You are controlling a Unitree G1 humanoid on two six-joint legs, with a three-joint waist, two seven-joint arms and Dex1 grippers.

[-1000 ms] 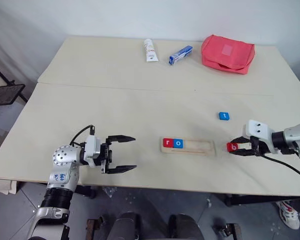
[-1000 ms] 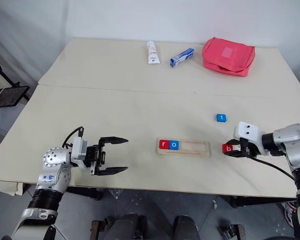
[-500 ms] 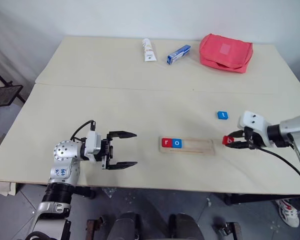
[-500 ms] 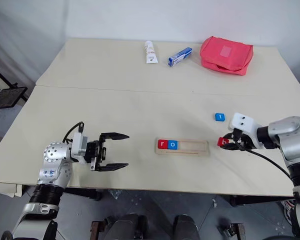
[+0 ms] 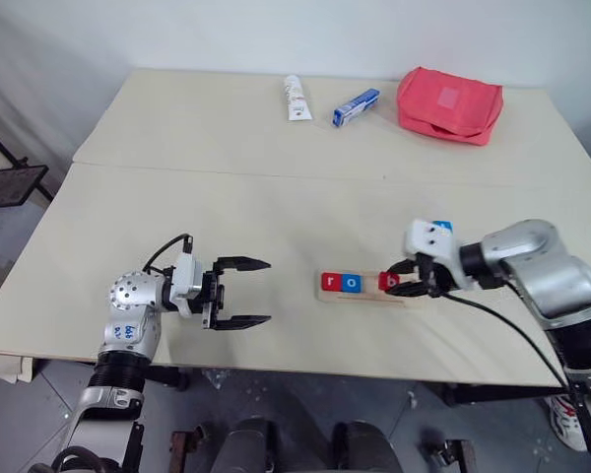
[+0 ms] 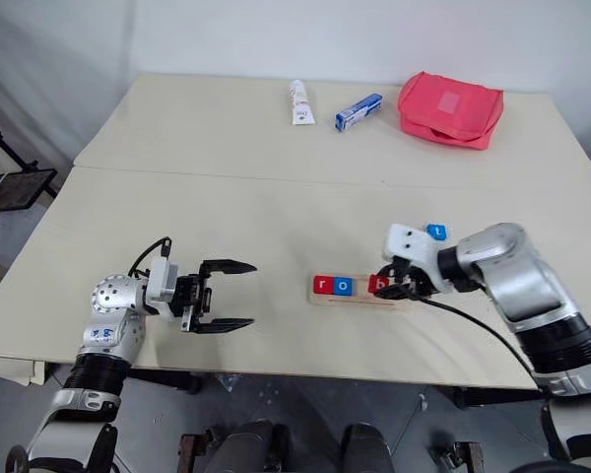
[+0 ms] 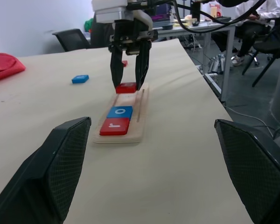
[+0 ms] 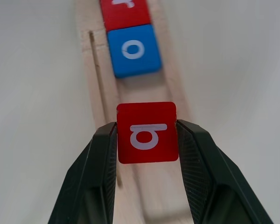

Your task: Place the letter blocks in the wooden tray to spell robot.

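Right tool [image 5: 406, 284], clamped on the red "b" block [image 8: 147, 132], has swung in over the wooden tray [image 5: 407, 298] beside "r" and "o", while left tool [image 5: 251, 292] gapes wide above the desk [image 5: 227, 207].

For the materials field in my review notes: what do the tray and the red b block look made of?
The wooden tray: pale unfinished-looking wood, matte, with faint grain and a thin groove along one side. The red b block, held in the right gripper: smooth, evenly coloured, with a crisp white letter; probably painted wood or plastic, the look leaves it open.
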